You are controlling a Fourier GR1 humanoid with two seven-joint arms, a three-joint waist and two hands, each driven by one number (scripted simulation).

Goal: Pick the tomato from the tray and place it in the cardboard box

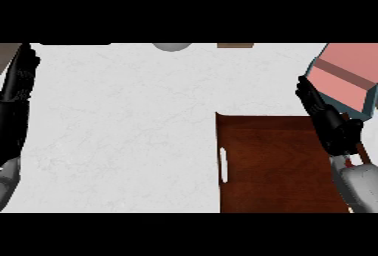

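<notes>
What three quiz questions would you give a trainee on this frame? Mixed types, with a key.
1. True or false: the tray has a handle slot along its left rim.
2. Multiple choice: the cardboard box shows at the view's A) upper right, B) lower left, C) centre.
3. Short answer: which hand shows just below the cardboard box, over the tray's right side?

Key:
1. True.
2. A.
3. The right hand.
</notes>
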